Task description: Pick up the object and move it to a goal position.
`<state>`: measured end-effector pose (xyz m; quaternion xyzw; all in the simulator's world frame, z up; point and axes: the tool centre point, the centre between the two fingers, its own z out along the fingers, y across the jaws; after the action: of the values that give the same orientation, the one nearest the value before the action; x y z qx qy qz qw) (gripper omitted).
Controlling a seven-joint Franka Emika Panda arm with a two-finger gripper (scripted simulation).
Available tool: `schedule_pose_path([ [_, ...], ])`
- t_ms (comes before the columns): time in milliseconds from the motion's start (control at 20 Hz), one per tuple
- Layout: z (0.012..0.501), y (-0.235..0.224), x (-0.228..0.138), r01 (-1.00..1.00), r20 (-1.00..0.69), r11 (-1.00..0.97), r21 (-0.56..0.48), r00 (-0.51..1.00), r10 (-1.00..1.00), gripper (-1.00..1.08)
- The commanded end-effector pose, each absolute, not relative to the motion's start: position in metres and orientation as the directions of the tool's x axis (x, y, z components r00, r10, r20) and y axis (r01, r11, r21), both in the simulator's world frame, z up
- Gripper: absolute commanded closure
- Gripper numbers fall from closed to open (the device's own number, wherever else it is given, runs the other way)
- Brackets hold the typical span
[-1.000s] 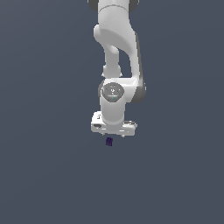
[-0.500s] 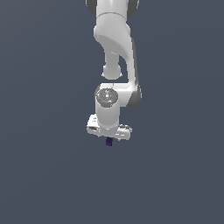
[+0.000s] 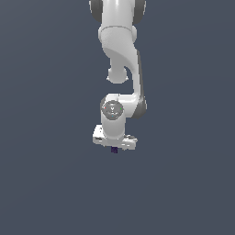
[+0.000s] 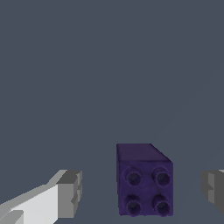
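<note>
Where the exterior view takes in the whole scene, only the white arm [image 3: 120,69] shows against a flat dark grey-blue ground [image 3: 46,183], reaching down from the upper edge and ending in the gripper [image 3: 114,146]. Nothing else lies near it in that view, and nothing blocks the space beside it. The object [image 3: 114,149] appears there only as a tiny dark speck just under the gripper's white body, too small for its shape to be read, and the fingers cannot be made out at all. The wrist view supplies what is hidden: the object [image 4: 144,180] is a dark purple-blue block whose facing side carries four round studs, and it sits between the two grey fingertips [image 4: 70,193]. A clear gap of ground shows between the block and each fingertip, so the jaws stand spread apart and grip nothing. The block lies nearer the fingertip at the picture's edge than the one on its white finger. Whether the block rests on the ground cannot be told from either view.
</note>
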<state>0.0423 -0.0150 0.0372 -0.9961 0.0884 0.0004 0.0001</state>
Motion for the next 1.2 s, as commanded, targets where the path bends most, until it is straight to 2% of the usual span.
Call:
schedule_pose_path([
  [0,0.027,-0.015,0.042,-0.177,0.000,-0.984,0.000,0.984,-0.177,-0.92],
  [250,0.022,-0.015,0.044,-0.177,0.000,-0.984,0.000,0.984,-0.177,-0.92],
  [300,0.022,-0.015,0.044,-0.177,0.000,-0.984,0.000,0.984,-0.177,1.08],
  [1150,0.034,-0.024,0.041,-0.178,0.000,-0.984,0.000,0.984,-0.178,1.08],
])
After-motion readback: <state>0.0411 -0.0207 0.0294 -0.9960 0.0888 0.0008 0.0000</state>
